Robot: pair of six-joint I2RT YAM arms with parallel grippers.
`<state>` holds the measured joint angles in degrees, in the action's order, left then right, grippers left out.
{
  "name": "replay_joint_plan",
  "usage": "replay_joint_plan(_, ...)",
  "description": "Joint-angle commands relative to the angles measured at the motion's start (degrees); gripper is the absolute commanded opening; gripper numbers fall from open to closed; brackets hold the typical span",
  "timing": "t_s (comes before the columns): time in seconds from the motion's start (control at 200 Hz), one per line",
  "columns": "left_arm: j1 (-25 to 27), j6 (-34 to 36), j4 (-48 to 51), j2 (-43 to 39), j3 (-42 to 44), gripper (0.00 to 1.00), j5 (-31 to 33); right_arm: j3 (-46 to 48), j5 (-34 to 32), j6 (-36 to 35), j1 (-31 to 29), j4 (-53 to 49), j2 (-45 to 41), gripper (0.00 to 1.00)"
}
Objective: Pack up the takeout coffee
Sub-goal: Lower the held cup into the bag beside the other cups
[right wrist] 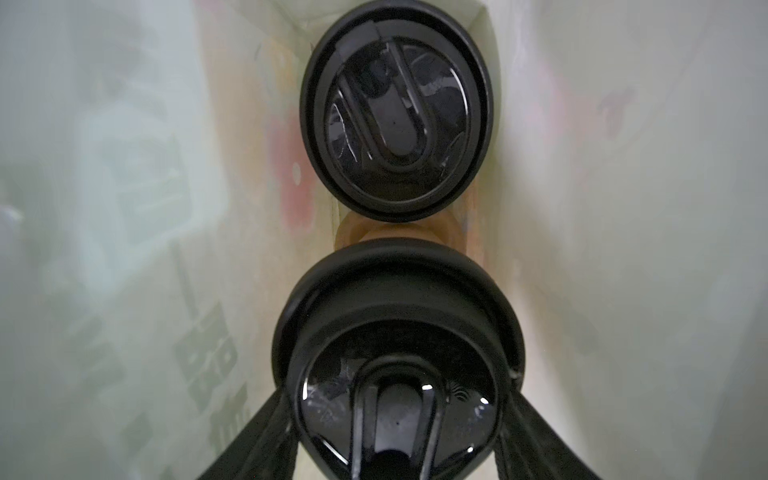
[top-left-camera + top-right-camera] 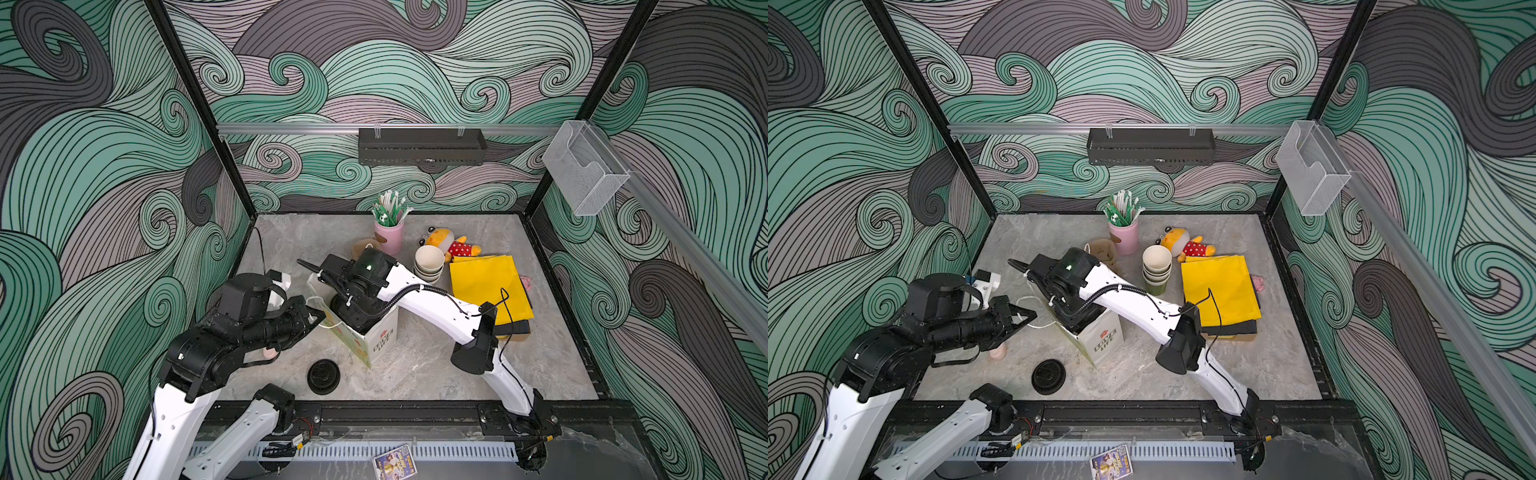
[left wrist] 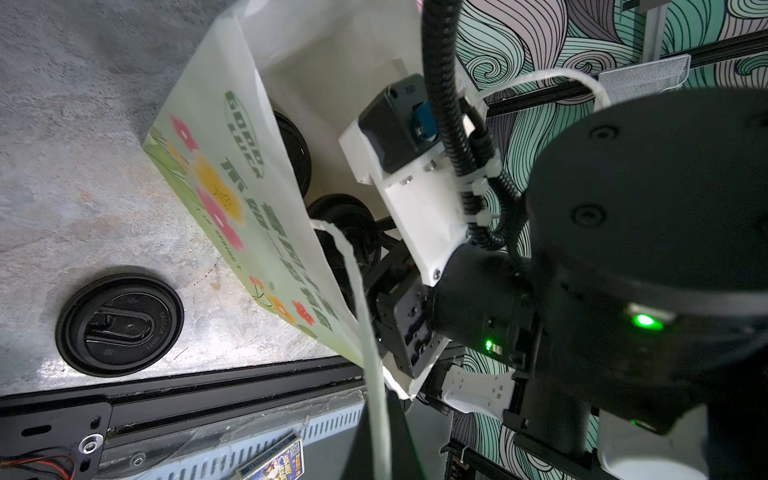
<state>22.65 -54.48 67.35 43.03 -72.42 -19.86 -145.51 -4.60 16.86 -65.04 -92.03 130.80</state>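
A white paper bag (image 2: 380, 338) (image 2: 1106, 338) with a flower print (image 3: 232, 187) stands mid-table. Inside it are two takeout coffee cups with black lids. The far cup (image 1: 397, 110) shows a brown wall beneath its lid. My right gripper (image 1: 399, 395) reaches down into the bag, its fingers (image 1: 257, 436) against both sides of the near cup (image 1: 397, 316). In both top views only its wrist (image 2: 361, 307) shows. My left gripper (image 2: 318, 316) (image 2: 1032, 316) (image 3: 384, 419) is shut on the bag's white cord handle (image 3: 365, 316), just left of the bag.
A loose black lid (image 2: 323, 376) (image 3: 120, 324) lies near the front edge. Behind the bag stand a stack of lidless cups (image 2: 429, 264), a pink cup of straws (image 2: 388, 235), a plush toy (image 2: 449, 245) and yellow bags (image 2: 488, 286).
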Motion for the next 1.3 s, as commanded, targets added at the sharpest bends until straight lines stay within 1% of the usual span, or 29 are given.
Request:
replay_joint_plan(0.0, 0.43, 1.22, 1.44, 0.59, -2.12, 0.02, 1.05, 0.89, -1.4, -1.92, 0.78, -11.08, -0.41, 0.56)
replay_joint_plan(0.785, 0.39, 1.99, 1.94, 0.91, -2.76, 0.02, 2.06, -0.38, -0.3, -4.07, 1.13, -11.06, 4.38, 0.55)
replay_joint_plan(1.296, 0.42, 2.01, 2.09, 0.65, -2.48, 0.01, 2.37, -1.43, 0.44, -4.16, 1.23, -10.81, 7.09, 0.55)
